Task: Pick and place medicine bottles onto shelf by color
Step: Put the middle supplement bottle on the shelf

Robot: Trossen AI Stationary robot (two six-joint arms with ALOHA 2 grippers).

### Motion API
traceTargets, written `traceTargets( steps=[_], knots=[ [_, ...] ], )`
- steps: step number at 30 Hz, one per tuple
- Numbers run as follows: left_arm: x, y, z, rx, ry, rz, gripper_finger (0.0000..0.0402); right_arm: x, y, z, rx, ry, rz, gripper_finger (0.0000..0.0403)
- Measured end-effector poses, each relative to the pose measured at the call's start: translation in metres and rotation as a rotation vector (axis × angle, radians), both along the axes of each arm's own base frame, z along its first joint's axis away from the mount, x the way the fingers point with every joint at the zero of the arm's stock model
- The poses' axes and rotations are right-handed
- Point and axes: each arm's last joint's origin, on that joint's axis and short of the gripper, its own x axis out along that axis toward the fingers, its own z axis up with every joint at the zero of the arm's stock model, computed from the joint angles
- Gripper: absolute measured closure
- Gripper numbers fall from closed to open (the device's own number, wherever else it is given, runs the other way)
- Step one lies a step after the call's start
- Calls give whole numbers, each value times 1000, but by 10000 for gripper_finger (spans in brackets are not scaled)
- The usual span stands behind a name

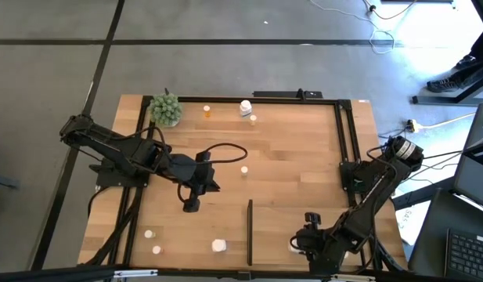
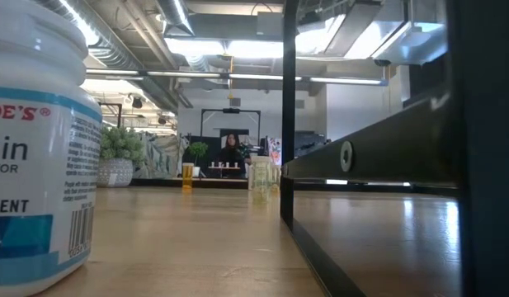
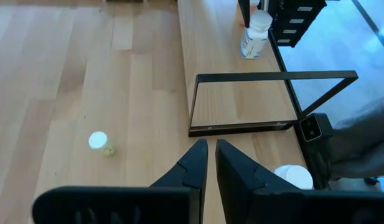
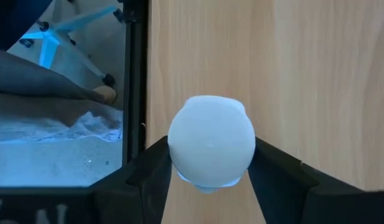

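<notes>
White bottle (image 4: 210,142) sits between your right gripper's (image 4: 210,163) parted fingers on the shelf (image 1: 250,231); withdraw next; left gripper (image 3: 210,163) shut, idle.

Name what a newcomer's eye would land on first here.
The right gripper at the table's near right edge, a white bottle between its fingers. Next, the left gripper, fingers shut, above bare wood mid-table. Then the green plant ball at the far left corner.

Smooth pale wood tabletop (image 1: 288,157), black metal frame (image 1: 344,133)
</notes>
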Motion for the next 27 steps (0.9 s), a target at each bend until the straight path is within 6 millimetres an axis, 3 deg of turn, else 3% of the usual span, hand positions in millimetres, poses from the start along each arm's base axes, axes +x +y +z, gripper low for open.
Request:
traceTargets(
  steps=[8, 27],
  knots=[
    [0, 0, 0, 0, 0, 0, 374, -2, 0, -3, 12, 48, 18, 163],
    [0, 0, 0, 0, 0, 0, 374, -2, 1, -2, 33, 55, 28, 160]
  ],
)
